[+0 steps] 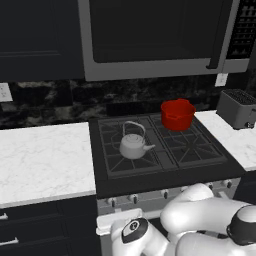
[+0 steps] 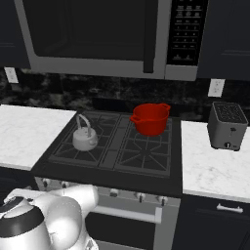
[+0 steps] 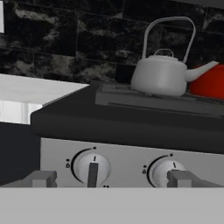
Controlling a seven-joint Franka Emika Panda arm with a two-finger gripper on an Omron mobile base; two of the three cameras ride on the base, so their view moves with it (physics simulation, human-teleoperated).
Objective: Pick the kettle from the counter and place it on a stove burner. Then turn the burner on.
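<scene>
Kettle [image 1: 133, 145] is sitting upright on the near-left stove burner [image 1: 131, 152], handle arched up, spout pointing right toward the centre of the stove. In the hand view the kettle [image 3: 160, 75] is resting on the grate above the dark stove front.

Red pot [image 1: 177, 114] is standing on the far-right burner, well apart from the kettle. Counter [image 1: 42, 160] is lying to the left of the stove. Toaster [image 1: 237, 108] is sitting on the narrower slab to the right.

Gripper [image 3: 111, 179] is hovering low at the stove's front panel, fingers apart, one fingertip [image 3: 40, 178] left of the left knob and the other in front of the second of the two knobs. Left knob [image 3: 91, 168] is showing between the fingers, its dark bar pointing straight down; second knob [image 3: 165, 170] is just beside it, to the right. Fingers are touching neither knob.
</scene>
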